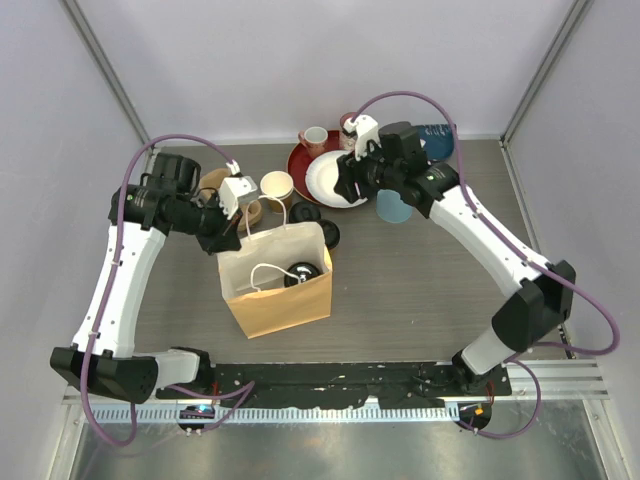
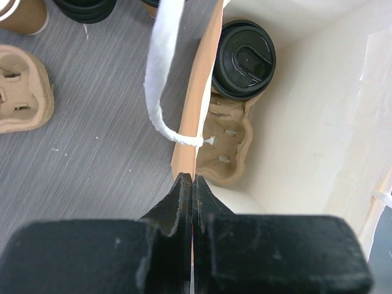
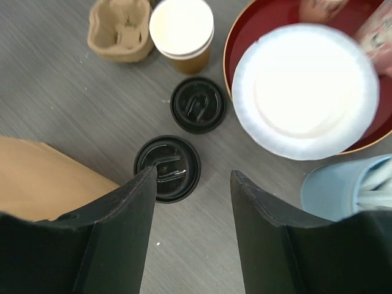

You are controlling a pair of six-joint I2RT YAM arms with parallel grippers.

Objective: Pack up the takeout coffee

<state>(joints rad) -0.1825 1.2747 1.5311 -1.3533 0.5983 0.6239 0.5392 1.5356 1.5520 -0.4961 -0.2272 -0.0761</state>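
The left claw [image 2: 193,187] is pressed together on the rim of the bag [image 1: 285,305]. It pinches the paper wall beside the white handle [image 2: 160,73] and holds the mouth wide. Inside, one lidded cup [image 2: 244,60] sits in a carrier [image 2: 228,150] on the bag floor.

The right claw [image 3: 193,177] is spread and empty, hanging over the desk [image 3: 61,92] above a lidded cup [image 3: 167,168]. A second lid [image 3: 198,104] lies just beyond it. Near that, the open cup [image 3: 182,30] stands uncapped beside a spare carrier [image 3: 119,27].

The likely next step is to take the lidded cup and pack it in the bag, and several things could spoil it:

- **Lid grip:** The lid sits on a standing cup, so the fingers may skate off its rim or tip the cup.
- **Finger placement:** In the wrist view one finger overlaps the lid rather than clearing its edge. A straight drop would probably press on the lid, not straddle it.
- **Nearby items:** The other finger is close to the blue cup [image 3: 343,190], so a sideways correction could knock it. The plate [image 3: 306,92] on the tray [image 3: 245,37] also crowds that side.
- **Open cup:** It looks light and unsupported, so a knock could tip it.
- **Bag:** The pinch is on thin paper, and any tug from the left arm might tear the rim or tilt the bag and upset the packed cup.
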